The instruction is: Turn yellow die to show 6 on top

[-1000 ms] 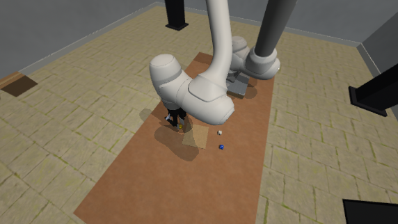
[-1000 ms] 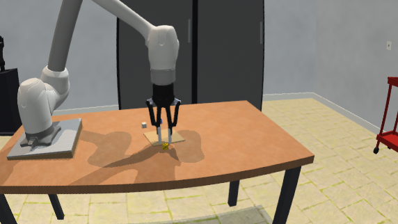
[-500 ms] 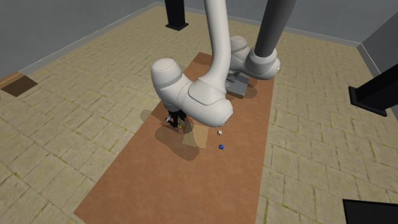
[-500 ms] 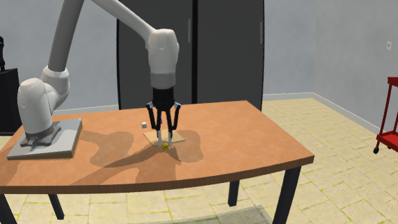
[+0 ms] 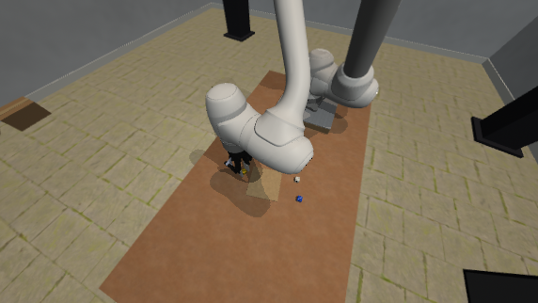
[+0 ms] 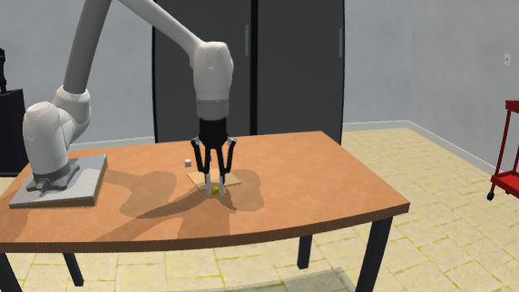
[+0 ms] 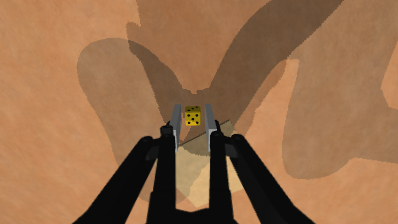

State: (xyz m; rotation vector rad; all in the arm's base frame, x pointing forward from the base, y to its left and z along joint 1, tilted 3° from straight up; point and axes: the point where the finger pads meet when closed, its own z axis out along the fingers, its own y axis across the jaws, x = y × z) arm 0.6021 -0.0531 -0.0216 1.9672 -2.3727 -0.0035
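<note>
The yellow die [image 5: 244, 171] [image 6: 215, 190] [image 7: 192, 116] is off the mat, beside its edge. In the wrist view its large face towards the camera shows 5, and a narrow face above it shows what looks like 3. My gripper [image 6: 215, 194] [image 7: 193, 113] points down with one finger on each side of the die. Gaps show between the die and both fingers, so it is partly open and holds nothing. The tan mat [image 5: 274, 189] [image 6: 231, 180] [image 7: 194, 175] lies on the table, partly in shadow. The die's far and lower faces are hidden.
A white die [image 5: 297, 179] [image 6: 188, 162] and a blue die [image 5: 299, 199] lie on the table [image 5: 226, 245] [image 6: 308, 181] beyond the mat. The blue die is mostly hidden behind the gripper in the exterior view. The arm's base plate [image 6: 86, 181] stands at one end.
</note>
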